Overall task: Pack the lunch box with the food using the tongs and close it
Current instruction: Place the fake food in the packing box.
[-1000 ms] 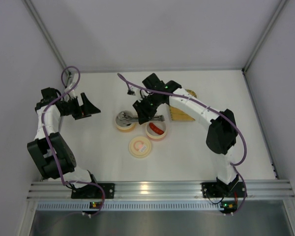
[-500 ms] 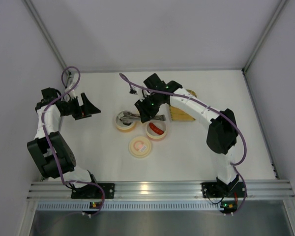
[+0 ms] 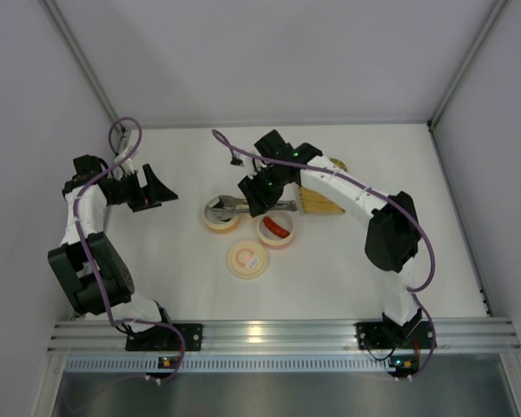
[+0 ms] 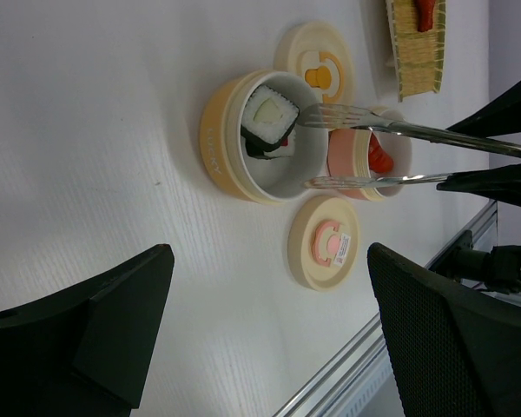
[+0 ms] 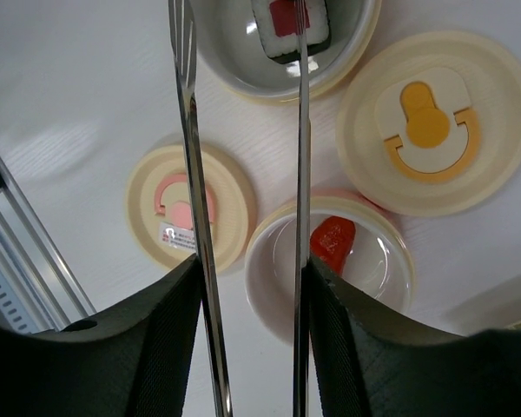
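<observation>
My right gripper [image 5: 253, 280] pinches the tongs [image 5: 300, 174] — arms apart, one tip over the sushi roll [image 5: 288, 26], which lies in the yellow bowl [image 5: 358, 50] at twelve o'clock. My left gripper [image 4: 269, 265] hangs spread wide.

The left arm [image 3: 85, 261] is bolted down at about 7 o'clock in the top view and bends up along the left side. Its wrist sits near 9 o'clock, and the left gripper [image 3: 153, 188] points toward 3 o'clock. Its two fingers [image 4: 113, 321] are spread as wide as they go.

The right arm [image 3: 391, 234] is bolted down at about 5 o'clock. It folds at a black elbow near 3 o'clock, then reaches toward 11 o'clock (one long white stretch). The right gripper [image 3: 254, 196] hangs near the middle, tilted down toward 7 o'clock. Its fingers [image 5: 156, 347] pinch the tongs [image 5: 300, 174], one finger on each side.
</observation>
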Controlling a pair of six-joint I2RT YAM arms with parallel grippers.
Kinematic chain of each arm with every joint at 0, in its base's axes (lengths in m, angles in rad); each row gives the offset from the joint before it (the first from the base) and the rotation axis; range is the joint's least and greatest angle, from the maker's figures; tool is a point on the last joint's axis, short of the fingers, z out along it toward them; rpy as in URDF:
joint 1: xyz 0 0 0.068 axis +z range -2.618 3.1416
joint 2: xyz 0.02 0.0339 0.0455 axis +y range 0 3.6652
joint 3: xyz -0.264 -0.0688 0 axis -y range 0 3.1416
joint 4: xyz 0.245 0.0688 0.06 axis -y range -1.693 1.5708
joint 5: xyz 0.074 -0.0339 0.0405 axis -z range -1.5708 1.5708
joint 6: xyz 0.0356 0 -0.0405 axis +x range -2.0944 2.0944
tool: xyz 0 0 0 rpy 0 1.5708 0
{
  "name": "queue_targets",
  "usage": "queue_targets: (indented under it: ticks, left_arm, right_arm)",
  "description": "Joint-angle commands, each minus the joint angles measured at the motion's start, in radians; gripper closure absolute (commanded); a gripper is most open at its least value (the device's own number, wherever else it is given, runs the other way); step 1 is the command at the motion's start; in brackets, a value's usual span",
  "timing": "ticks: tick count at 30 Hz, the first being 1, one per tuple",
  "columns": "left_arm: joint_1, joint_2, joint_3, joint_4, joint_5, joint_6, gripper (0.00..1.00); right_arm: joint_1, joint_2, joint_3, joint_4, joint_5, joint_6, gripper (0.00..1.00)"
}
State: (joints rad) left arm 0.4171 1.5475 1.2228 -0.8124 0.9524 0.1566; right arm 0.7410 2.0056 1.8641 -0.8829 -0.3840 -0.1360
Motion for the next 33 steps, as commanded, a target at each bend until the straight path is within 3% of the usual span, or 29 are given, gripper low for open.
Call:
queue_targets:
  ticks: [1,13,25,33]
  left_arm:
    - [0.006,0.011,0.004,0.03,0.028,0.026,0.02]
    - [0.008,0.013,0.003,0.033,0.028,0.026,0.02]
    - [0.008,0.01,0.001,0.029,0.02,0.034,0.02]
    - [0.008,-0.021,-0.002,0.007,-0.014,0.072,0.02]
  right_arm:
    - [-0.019,-0.048,-0.014,0.07,0.022,-0.004,0.52]
    - [-0.038,-0.126,-0.06,0.111,-0.01,-0.008,0.61]
    - [-0.052,-0.136,-0.06,0.121,-0.01,0.004,0.61]
    - [-0.262,-0.251,-0.161,0.055,0.062,-0.017,0.62]
